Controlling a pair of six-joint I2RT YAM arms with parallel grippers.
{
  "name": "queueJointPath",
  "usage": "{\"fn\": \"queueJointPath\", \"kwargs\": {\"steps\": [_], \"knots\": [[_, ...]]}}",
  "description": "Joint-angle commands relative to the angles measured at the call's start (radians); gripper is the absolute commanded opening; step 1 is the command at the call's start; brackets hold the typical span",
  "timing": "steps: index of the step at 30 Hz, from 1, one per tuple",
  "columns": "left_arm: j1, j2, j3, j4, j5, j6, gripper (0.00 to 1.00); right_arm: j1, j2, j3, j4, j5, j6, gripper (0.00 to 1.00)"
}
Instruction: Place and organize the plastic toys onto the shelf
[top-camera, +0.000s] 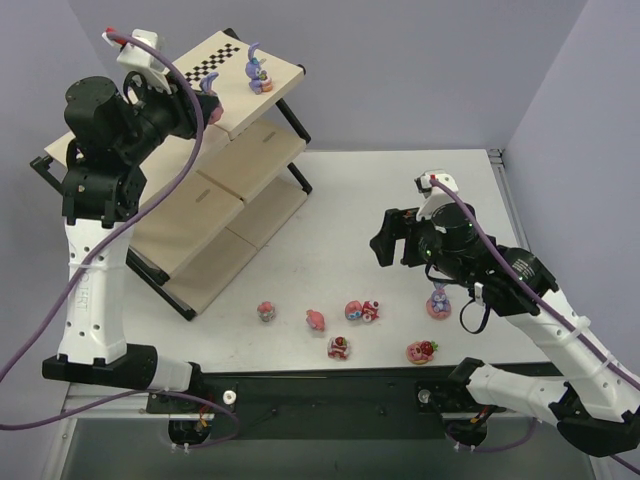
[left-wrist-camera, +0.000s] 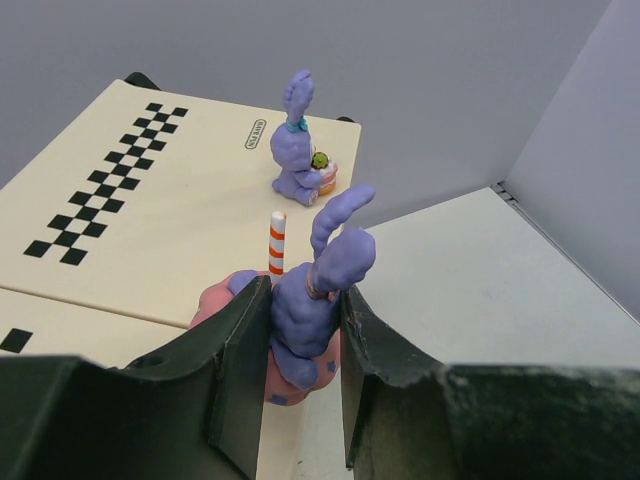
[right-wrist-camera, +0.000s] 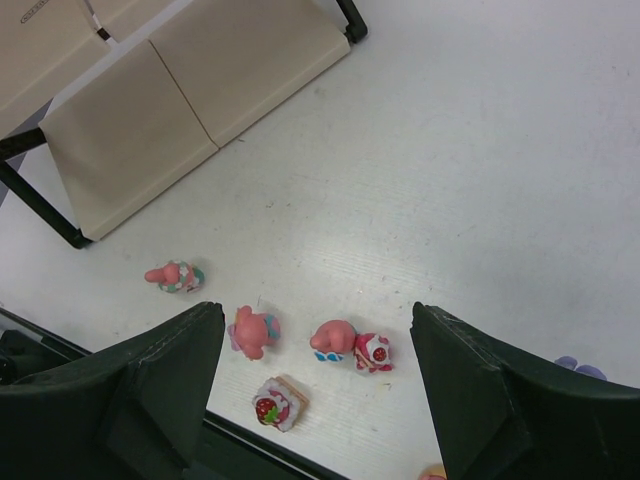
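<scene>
Plain lavender-grey walls (top-camera: 400, 70) enclose a white table (top-camera: 400, 200).

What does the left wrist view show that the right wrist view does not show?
Only left wrist: the left gripper shut on a purple bunny, and a second bunny standing on the checkered top board. Only right wrist: the open right gripper above several pink toys on the table. Both: the shelf and the table.

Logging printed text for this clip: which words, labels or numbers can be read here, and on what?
Oval label on the shelf top board: printed, too small to read.
Faint marking on the left arm white link: too blurred to read.
Checker strips: pattern only, no text.
Purple bunny figurine in the left end effector: no print visible.
</scene>
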Motion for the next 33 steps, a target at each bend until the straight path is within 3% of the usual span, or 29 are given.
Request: {"fn": "queueJointPath", "kwargs": {"steps": [1, 22, 31, 33], "knots": [[0.028, 0.009, 0.017, 0.067, 0.066, -0.017, 0.00, -0.010, 0.009, -0.008, 0.022, -0.012, -0.003, 0.77], [0.067, 0.037, -0.045, 0.082, 0.082, -0.014, 0.00, -0.035, 0.005, -0.029, 0.023, -0.018, 0.012, 0.77], [0.083, 0.032, -0.085, 0.115, 0.094, -0.037, 0.08, -0.038, -0.008, -0.046, 0.022, -0.021, 0.023, 0.77], [0.085, 0.034, -0.088, 0.118, 0.103, -0.043, 0.13, -0.038, -0.011, -0.049, 0.023, -0.020, 0.026, 0.77]]}}
